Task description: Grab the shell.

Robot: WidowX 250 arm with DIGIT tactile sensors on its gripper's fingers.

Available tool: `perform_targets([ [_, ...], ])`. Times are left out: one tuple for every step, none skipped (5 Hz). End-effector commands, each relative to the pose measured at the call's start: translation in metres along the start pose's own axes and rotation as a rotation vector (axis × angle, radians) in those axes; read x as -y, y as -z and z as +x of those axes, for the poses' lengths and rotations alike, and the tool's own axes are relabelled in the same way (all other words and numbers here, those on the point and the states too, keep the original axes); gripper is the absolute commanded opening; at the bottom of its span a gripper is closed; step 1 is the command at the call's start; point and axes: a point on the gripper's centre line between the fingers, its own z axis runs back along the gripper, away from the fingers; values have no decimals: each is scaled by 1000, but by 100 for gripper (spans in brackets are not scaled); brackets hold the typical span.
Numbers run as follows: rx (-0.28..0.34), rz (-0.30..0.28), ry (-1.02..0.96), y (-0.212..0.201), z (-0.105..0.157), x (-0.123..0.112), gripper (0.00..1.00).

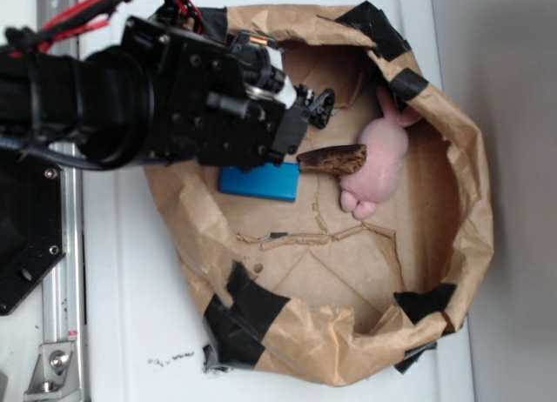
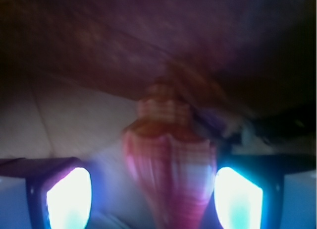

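In the wrist view the shell (image 2: 171,159), orange-tan with stripes and blurred, lies between my fingers with its whorled end pointing away from me. It seems to touch the right finger (image 2: 237,199), and a gap shows to the left finger (image 2: 69,201). My gripper (image 2: 153,201) is open around it. In the exterior view my gripper (image 1: 294,139) is low inside the brown paper bin (image 1: 452,132), and the arm hides the shell.
A dark brown mottled stubby piece (image 1: 335,160) lies just right of the gripper. It touches a pink plush toy (image 1: 379,163). A blue block (image 1: 258,182) lies under the gripper's near side. The bin's crumpled paper walls, patched with black tape, rise all around.
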Motion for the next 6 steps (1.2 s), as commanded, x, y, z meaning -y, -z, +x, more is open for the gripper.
perform_targets([
  [42,7,-26,35,8,-28,31],
  [34,6,-36,34,7,-30,0],
  [29,2,-8,31,7,-27,0],
  [48,-29,57,14,10,-18,0],
  [79,-121,156,-21,17,-6,0],
  [79,-316,329,-73,23,8,0],
])
